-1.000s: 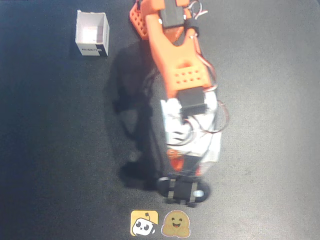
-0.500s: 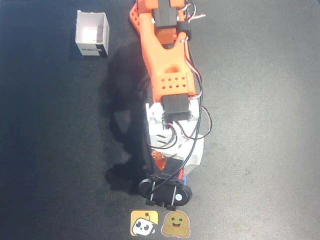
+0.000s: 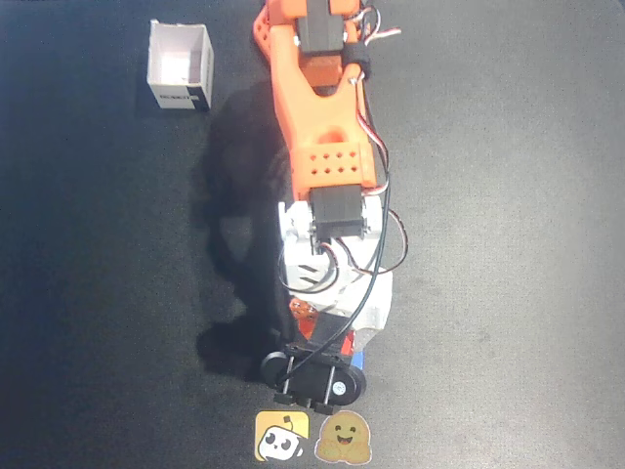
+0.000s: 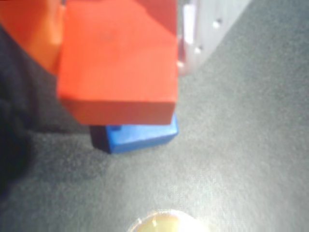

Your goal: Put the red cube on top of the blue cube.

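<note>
While clamped between the fingers (image 4: 118,58), red cube (image 4: 118,63) held just above blue cube (image 4: 137,136), overlapping most of it in the wrist view; contact between the two unclear. Below the fingers, dark worktop (image 4: 241,159). From overhead, only a blue sliver (image 3: 357,360) visible beside the fingers.

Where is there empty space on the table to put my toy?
Bare mat lies right of the arm, and left of it below the white box. It is crowded at the bottom middle: hand, red cube, blue cube, stickers.
</note>
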`<state>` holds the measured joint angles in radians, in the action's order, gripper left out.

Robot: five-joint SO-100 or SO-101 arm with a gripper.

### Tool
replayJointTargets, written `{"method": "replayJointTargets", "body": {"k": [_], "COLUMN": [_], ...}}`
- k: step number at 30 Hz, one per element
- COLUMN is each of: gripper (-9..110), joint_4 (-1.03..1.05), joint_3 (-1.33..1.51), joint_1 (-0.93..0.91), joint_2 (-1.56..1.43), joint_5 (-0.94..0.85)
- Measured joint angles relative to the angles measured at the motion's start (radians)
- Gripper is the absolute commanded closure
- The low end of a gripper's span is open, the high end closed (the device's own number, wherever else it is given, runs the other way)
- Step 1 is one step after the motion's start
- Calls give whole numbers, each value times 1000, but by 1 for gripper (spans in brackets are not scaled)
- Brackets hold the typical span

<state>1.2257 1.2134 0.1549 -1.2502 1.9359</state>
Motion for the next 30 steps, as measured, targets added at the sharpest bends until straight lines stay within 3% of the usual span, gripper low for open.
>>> {"method": "replayJointTargets", "body": {"k": [30], "gripper": [96], "joint_4": [-78], "joint_3": [69], "joint_1": [20], "joint_2": [77], "joint_5": [0]}}
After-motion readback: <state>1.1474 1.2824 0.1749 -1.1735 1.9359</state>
